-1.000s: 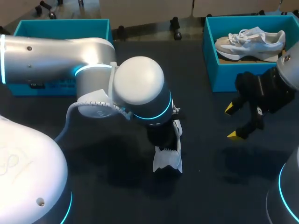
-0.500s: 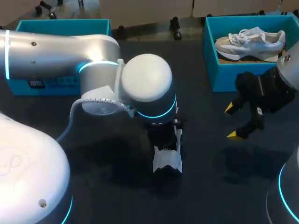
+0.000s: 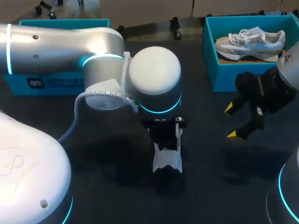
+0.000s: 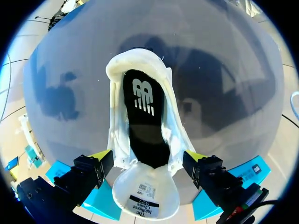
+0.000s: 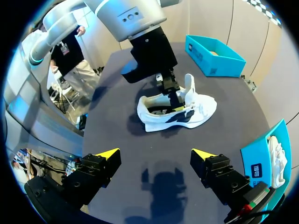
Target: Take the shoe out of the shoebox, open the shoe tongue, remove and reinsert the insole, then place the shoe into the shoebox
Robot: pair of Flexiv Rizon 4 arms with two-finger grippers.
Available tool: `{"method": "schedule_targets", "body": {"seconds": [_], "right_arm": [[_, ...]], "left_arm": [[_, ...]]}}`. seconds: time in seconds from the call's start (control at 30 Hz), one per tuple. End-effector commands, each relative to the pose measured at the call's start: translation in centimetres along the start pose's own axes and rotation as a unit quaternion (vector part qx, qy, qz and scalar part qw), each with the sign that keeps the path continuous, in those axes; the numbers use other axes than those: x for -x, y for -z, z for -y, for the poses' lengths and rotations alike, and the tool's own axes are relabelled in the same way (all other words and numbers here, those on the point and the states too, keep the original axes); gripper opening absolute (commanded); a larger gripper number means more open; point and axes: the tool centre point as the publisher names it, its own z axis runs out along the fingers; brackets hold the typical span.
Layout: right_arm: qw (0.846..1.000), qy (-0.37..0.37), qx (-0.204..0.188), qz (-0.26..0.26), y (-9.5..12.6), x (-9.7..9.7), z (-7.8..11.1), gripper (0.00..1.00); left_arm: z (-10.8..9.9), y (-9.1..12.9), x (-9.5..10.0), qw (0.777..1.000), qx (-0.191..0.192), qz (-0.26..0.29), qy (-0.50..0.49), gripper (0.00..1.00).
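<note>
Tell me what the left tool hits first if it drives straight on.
Most likely the raised tongue of the white sneaker, right under the left tool, then the black insole; depth is unclear.

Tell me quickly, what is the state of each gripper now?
Left gripper: at the shoe; open, not gripping it.
Right gripper: open, holding nothing.

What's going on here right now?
The left gripper is down over a white shoe at the middle of the table; its tongue is lifted and the dark insole sits inside. The right gripper hangs open and empty nearby. A second shoe lies in the teal shoebox.
</note>
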Motion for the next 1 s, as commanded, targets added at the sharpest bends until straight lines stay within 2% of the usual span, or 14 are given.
{"method": "schedule_targets", "body": {"seconds": [0.03,0.6,1.0], "right_arm": [[1.0,0.0,0.0,0.001,-0.1,-0.1,0.1,1.0],[1.0,0.0,0.0,0.001,-0.1,-0.1,0.1,1.0],[1.0,0.0,0.0,0.001,-0.1,-0.1,0.1,1.0]], "left_arm": [[-0.8,0.5,0.2,1.0,-0.004,-0.002,0.0,1.0],[-4.2,2.8,0.8,1.0,-0.007,0.012,0.019,1.0],[-8.1,4.7,0.6,0.999,-0.02,0.021,0.037,1.0]]}}
